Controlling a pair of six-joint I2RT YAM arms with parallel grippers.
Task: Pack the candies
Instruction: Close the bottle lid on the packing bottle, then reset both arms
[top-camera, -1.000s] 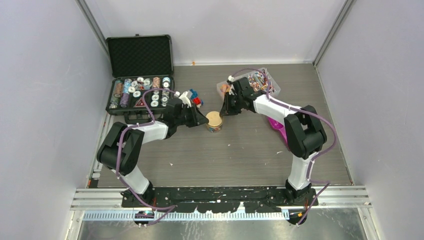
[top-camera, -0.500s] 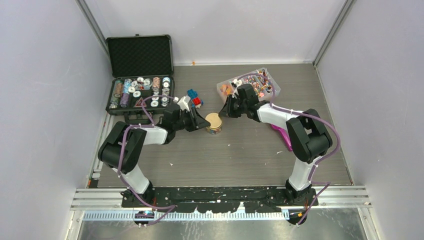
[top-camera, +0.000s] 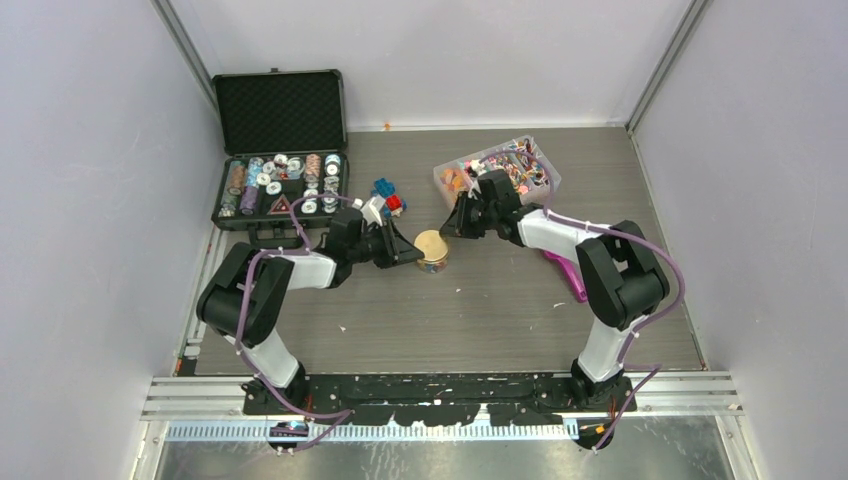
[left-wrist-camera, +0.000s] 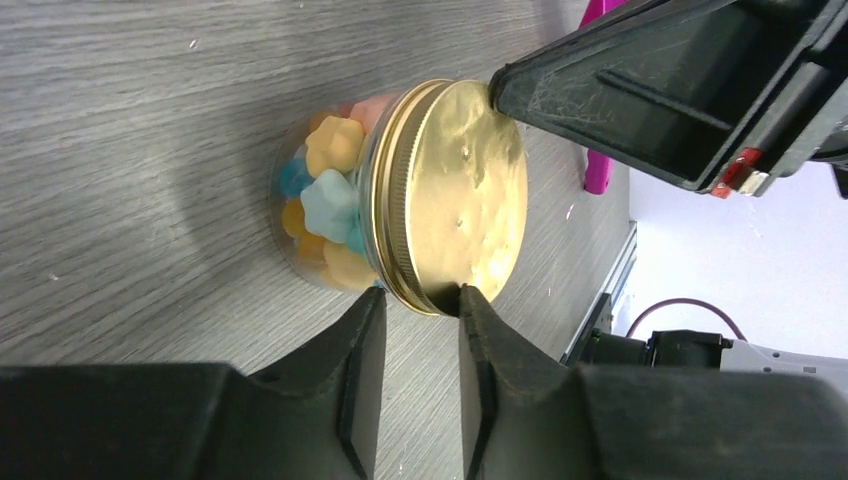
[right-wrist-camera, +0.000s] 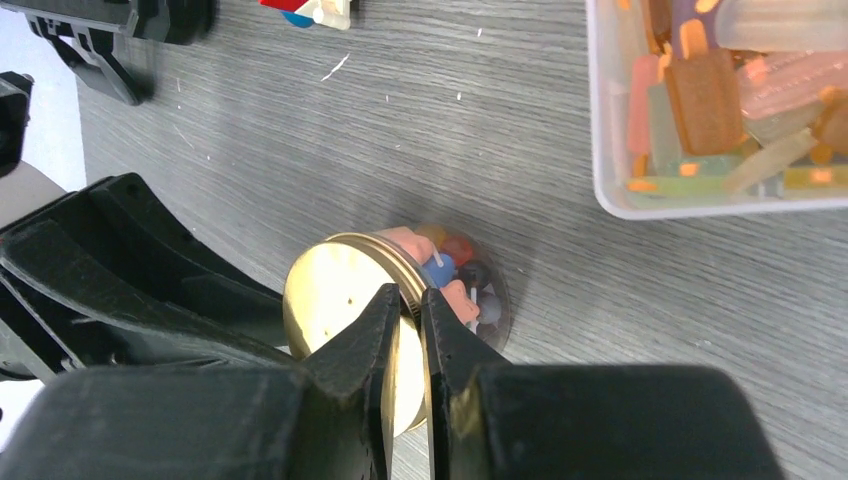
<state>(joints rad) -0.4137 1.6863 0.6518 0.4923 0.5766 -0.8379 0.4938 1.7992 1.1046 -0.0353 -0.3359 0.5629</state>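
A small clear jar (top-camera: 433, 264) with a gold lid (left-wrist-camera: 465, 190) stands mid-table, full of candies (left-wrist-camera: 325, 195). More candies fill a clear tub (top-camera: 497, 168) behind it. My left gripper (left-wrist-camera: 420, 295) reaches the jar from the left. Its fingertips sit on either side of the lid's rim, one on the gold face and one under the threaded band. My right gripper (right-wrist-camera: 405, 295) comes in from the far right, its jaws nearly together and pinching the lid's opposite edge. The candies (right-wrist-camera: 455, 262) show through the glass beside it.
An open black case (top-camera: 280, 150) of round discs stands at the back left. A blue-and-red toy figure (top-camera: 388, 196) lies just behind my left gripper. A pink object (top-camera: 560, 262) lies under the right forearm. The tub's wall (right-wrist-camera: 600, 150) is close to my right gripper.
The jar has shifted slightly toward the near side. Both grippers have stayed at the lid, at about the same height.
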